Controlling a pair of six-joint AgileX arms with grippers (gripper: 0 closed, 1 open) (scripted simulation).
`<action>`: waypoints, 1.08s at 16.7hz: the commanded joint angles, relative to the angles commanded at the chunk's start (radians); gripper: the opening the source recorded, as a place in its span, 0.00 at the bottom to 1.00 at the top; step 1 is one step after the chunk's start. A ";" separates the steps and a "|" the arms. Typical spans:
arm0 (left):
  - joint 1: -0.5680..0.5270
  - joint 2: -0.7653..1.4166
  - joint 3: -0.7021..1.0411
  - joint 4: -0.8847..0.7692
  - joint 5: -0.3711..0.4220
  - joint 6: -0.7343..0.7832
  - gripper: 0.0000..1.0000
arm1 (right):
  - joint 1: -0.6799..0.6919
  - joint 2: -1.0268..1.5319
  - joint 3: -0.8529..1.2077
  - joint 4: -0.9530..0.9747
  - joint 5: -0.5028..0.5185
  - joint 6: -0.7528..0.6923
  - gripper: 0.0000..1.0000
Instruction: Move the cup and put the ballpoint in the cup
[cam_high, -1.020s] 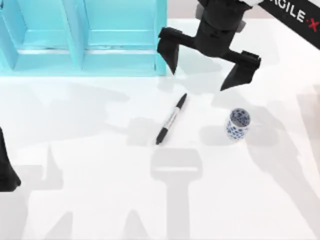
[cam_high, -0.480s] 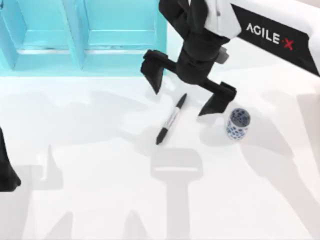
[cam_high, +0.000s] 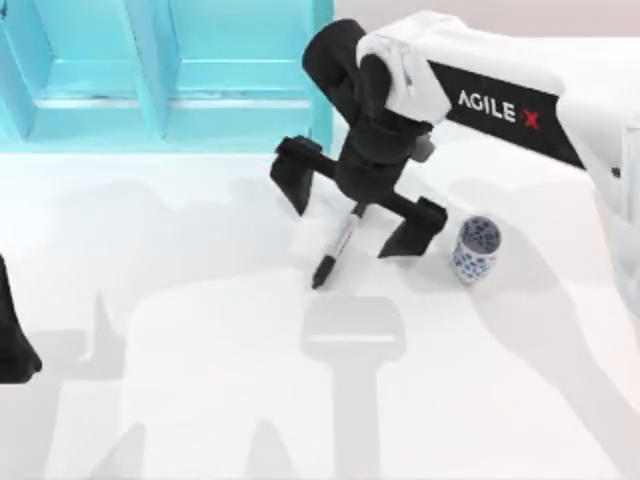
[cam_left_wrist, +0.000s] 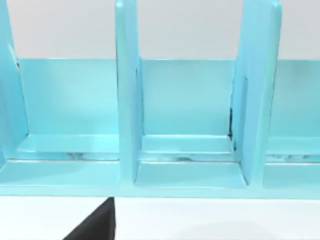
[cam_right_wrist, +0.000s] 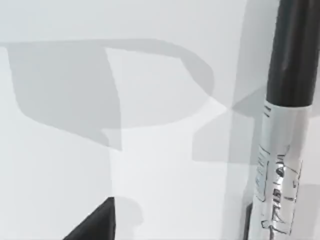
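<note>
Right gripper (cam_high: 355, 212) over upper end of ballpoint (cam_high: 335, 250), jaws spread wide, one either side, nothing grasped. Ballpoint flat on desk (cam_high: 200, 330), diagonal; top end hidden under wrist. Right wrist view: ballpoint barrel (cam_right_wrist: 280, 165) cut off at frame edge. Cup (cam_high: 476, 249) upright, just right of gripper. Left gripper (cam_high: 12, 340) parked at left edge, mostly cut off, jaws state cannot tell. Blue shelf (cam_high: 160, 70) behind.
</note>
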 joint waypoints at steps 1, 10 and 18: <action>0.000 0.000 0.000 0.000 0.000 0.000 1.00 | 0.003 0.020 -0.013 0.034 0.001 0.003 1.00; 0.000 0.000 0.000 0.000 0.000 0.000 1.00 | 0.010 0.062 -0.040 0.103 0.003 0.010 0.85; 0.000 0.000 0.000 0.000 0.000 0.000 1.00 | 0.010 0.062 -0.040 0.103 0.003 0.010 0.25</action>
